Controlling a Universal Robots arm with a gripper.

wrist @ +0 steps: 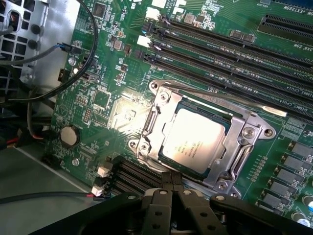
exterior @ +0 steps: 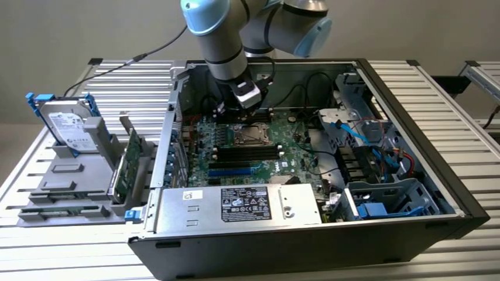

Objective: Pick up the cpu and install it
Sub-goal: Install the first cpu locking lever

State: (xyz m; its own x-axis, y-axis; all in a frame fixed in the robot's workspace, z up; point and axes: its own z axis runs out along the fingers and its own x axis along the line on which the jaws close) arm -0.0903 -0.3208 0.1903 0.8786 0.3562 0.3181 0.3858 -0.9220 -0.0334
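- Gripper [wrist: 172, 182]: nearest item in the wrist view. Fingers pressed together, nothing between them; poised just above the socket's near edge.
- Cpu [wrist: 194, 139]: flat silver square, already lying in the socket on the motherboard, apart from the fingers. In the exterior view it sits near the case's centre, at about 6 o'clock from the gripper [exterior: 243, 105].
- Socket frame [wrist: 234, 147]: metal bracket bordering the chip on its sides; whether it is latched cannot be told.
- Memory slots [wrist: 230, 54]: long black rows beyond the socket.
- Motherboard [wrist: 102, 98]: green board, cables [wrist: 83, 54] crossing its far corner.
- Computer case [exterior: 406, 105]: open, lying on its side on the slatted table [exterior: 461, 76].
- Hard drive [exterior: 67, 126]: standing in a grey holder at about 9 o'clock from the case, well apart.
- Risk: the fingers hang close over the frame; a slight downward slip would likely strike the bracket or nudge the chip askew, bending contacts beneath.
- Risk: a sideways drift could catch the nearby slots or cables.
- Arm pose [exterior: 222, 41]: reaches down into the case from 12 o'clock, wrist steeply angled, tool pointing at the board.
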